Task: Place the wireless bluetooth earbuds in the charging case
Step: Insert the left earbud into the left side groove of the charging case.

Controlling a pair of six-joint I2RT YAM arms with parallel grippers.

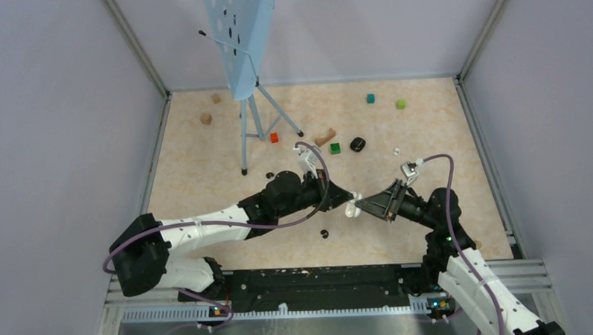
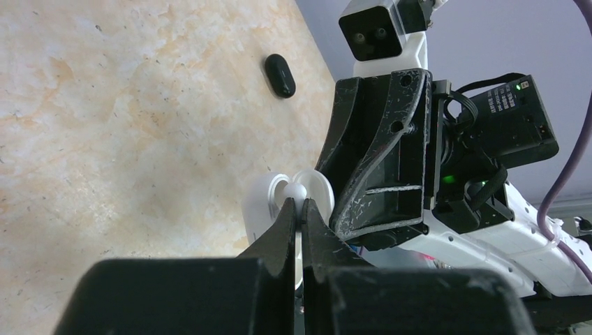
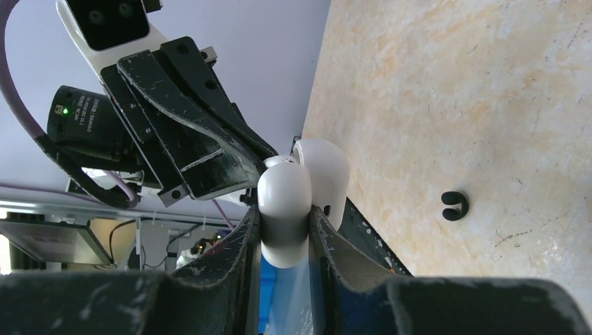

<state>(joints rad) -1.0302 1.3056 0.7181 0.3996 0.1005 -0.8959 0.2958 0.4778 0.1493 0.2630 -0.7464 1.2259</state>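
Note:
The white charging case (image 3: 285,209) is held off the table with its lid (image 3: 322,174) swung open, and my right gripper (image 3: 284,216) is shut on its body. In the left wrist view my left gripper (image 2: 301,204) is shut on a small white earbud (image 2: 299,190), which is right at the open case (image 2: 260,209). From above, the two grippers meet tip to tip over the table's near middle: left gripper (image 1: 344,198), right gripper (image 1: 360,206), the case (image 1: 351,209) between them. Whether the bud is seated in its well is hidden by the fingers.
A blue panel on a tripod (image 1: 241,43) stands at the back left. Red (image 1: 274,138), green (image 1: 335,147), teal (image 1: 370,98) and light green (image 1: 401,103) cubes and wooden blocks (image 1: 206,118) lie scattered. A black oval (image 1: 357,144) and small black bits (image 1: 324,233) (image 1: 269,174) lie nearby.

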